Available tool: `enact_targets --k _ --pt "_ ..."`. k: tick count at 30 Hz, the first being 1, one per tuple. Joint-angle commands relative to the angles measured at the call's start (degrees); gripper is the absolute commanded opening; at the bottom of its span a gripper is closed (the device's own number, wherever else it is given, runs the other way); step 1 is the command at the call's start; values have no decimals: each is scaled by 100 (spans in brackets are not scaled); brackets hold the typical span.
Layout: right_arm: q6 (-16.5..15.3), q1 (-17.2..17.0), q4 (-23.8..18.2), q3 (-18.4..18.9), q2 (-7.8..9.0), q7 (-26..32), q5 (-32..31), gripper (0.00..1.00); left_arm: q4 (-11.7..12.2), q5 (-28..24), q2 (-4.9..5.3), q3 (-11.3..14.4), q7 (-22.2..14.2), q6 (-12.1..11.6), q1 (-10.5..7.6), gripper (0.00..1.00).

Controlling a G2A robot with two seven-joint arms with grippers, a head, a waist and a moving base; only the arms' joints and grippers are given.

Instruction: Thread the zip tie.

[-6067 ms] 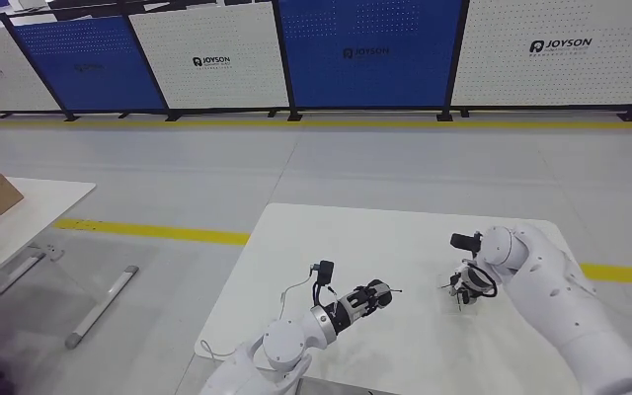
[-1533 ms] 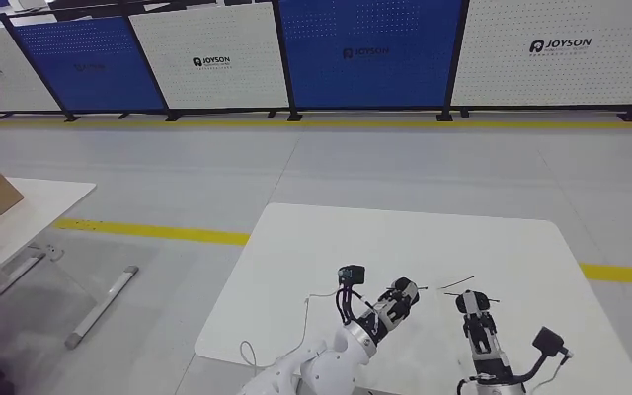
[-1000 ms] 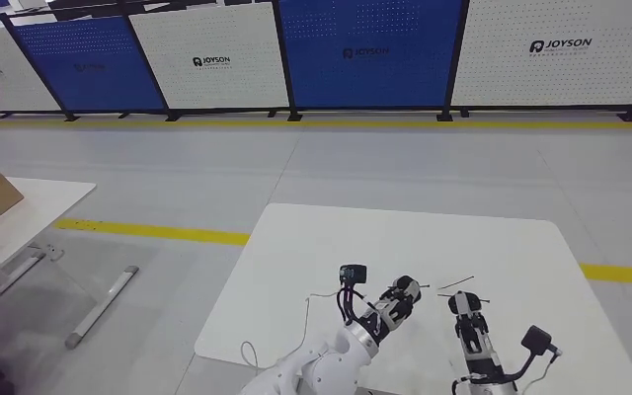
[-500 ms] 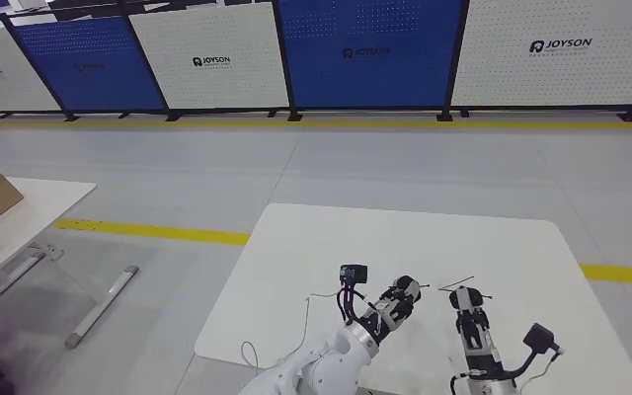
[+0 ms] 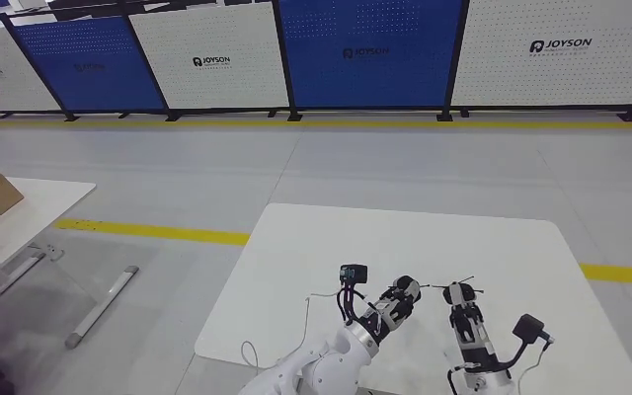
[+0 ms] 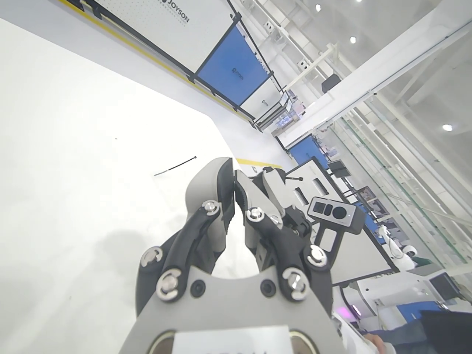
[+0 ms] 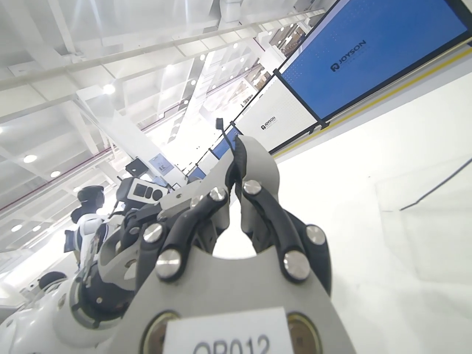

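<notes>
My right gripper (image 7: pixel 236 149) is shut on a black zip tie (image 7: pixel 221 127), and the tie's head sticks out past the fingertips. In the top view the right gripper (image 5: pixel 459 292) hangs over the near middle of the white table (image 5: pixel 326 247), a short gap to the right of my left gripper (image 5: pixel 408 288). The left gripper (image 6: pixel 234 182) is shut, and a thin dark tip (image 5: pixel 423 287) pokes out of it toward the right gripper (image 6: pixel 271 182). The held zip tie (image 6: pixel 295 177) juts out behind that gripper.
Another black zip tie (image 6: pixel 175 165) lies loose on the table beyond the grippers, also seen as a zip tie (image 7: pixel 424 197) on a faint clear sheet (image 7: pixel 424 245). Blue and white panel walls stand across the floor behind the table.
The right gripper has shifted left and risen higher above the table, closing the gap to the left gripper. The left gripper has shifted a little to the right.
</notes>
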Motion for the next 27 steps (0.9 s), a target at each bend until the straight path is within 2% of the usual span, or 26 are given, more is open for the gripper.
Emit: enact_targets --k 1,4,7,11,18,21,27 --pt "1 -56 -73 57 17 58 39 0 -6 383 22 -19 -144 80 -34 0" --pt "1 -56 -73 57 17 58 39 0 -64 1013 84 -53 -463 124 -51 0" --pt "1 -56 -73 57 17 58 39 0 -164 1233 121 -136 -530 71 16 0" --pt "1 -56 -73 57 17 58 39 0 -164 1233 121 -136 -530 71 16 0" --pt "1 -10 -89 69 40 512 317 0 -164 1233 121 -136 -530 71 16 0" --pt "1 102 48 65 40 446 414 0 -164 1233 121 -136 -530 71 16 0" --pt "1 107 48 56 39 436 440 0 -164 1233 121 -136 -530 71 16 0"
